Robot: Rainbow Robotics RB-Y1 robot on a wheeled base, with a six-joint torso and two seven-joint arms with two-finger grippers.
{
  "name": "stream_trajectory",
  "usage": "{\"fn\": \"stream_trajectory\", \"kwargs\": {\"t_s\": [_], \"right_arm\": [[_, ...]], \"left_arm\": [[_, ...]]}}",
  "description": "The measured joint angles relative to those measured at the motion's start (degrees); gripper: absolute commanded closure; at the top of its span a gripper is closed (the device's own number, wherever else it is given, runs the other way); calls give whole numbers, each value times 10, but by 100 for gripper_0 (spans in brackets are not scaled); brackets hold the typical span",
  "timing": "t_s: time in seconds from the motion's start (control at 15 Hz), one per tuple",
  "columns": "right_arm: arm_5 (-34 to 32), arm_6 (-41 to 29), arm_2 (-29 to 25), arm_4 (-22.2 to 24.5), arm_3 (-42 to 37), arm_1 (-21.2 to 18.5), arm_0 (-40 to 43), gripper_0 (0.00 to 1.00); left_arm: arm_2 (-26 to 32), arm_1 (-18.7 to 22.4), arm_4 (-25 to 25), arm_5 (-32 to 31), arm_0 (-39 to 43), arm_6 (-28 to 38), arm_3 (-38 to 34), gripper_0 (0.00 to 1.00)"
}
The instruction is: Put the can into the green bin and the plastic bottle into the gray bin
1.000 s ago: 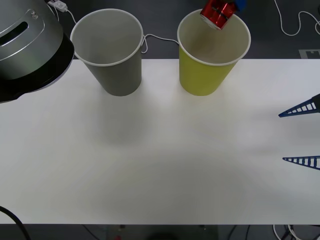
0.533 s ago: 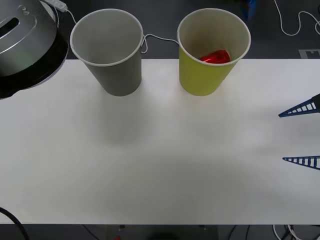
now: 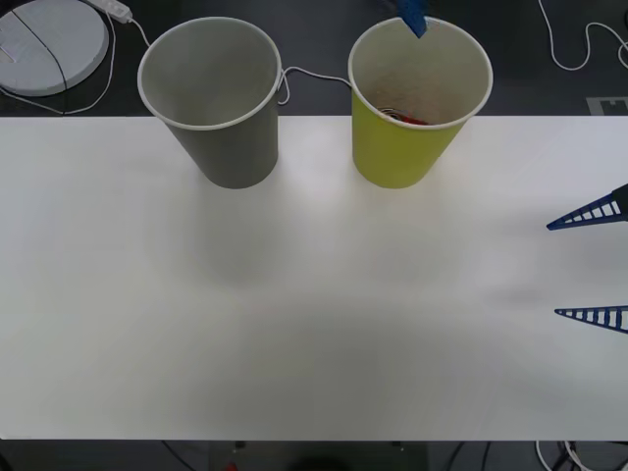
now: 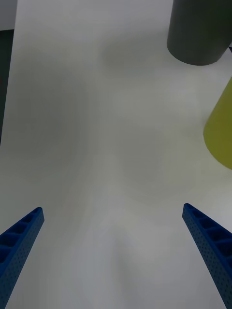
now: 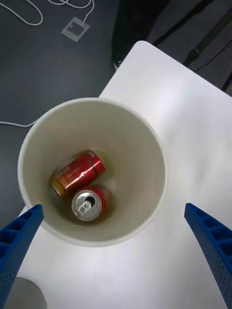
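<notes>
My left gripper [image 5: 112, 207] hangs open straight above the green bin [image 5: 137, 145], nothing between its fingers. Two red cans lie at the bin's bottom: one on its side [image 5: 77, 174], one with its silver top up [image 5: 89, 203]. In the front view the green bin [image 3: 397, 147] stands at the table's back right of centre, a red sliver of can [image 3: 410, 119] shows inside it, and one blue left finger [image 3: 413, 17] pokes in over its rim. The gray bin [image 3: 231, 147] stands to its left, with nothing visible inside. My right gripper [image 3: 551, 270] rests open at the table's right edge. The plastic bottle is out of view.
The white table [image 3: 314, 324] stretches wide in front of both bins. Behind it on the dark floor are a white round device [image 3: 49, 44] and loose cables [image 3: 579, 54]. The right wrist view shows the gray bin [image 4: 198, 34] and green bin [image 4: 222, 130] beyond bare tabletop.
A second ago the left gripper held a red can over the green bin; it let go and the can dropped inside. The left arm's bulky body has left the front view's top left corner.
</notes>
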Motion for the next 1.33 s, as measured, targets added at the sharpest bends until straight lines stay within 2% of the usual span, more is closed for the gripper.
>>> {"fn": "stream_trajectory", "kwargs": {"t_s": [0.13, 0.27, 0.67, 1.07, 1.33], "right_arm": [[0, 0, 0, 0, 0, 0, 0, 0], [0, 0, 0, 0, 0, 0, 0, 0], [0, 0, 0, 0, 0, 0, 0, 0], [0, 0, 0, 0, 0, 0, 0, 0], [0, 0, 0, 0, 0, 0, 0, 0]], "left_arm": [[30, 65, -20, -6, 50, 10, -109, 0], [62, 122, -32, -20, 99, 12, -188, 0], [258, 245, -64, -112, 293, -9, -384, 0], [453, 291, -70, -148, 524, -126, -503, 0], [539, 294, -70, -165, 650, -233, -542, 0]]}}
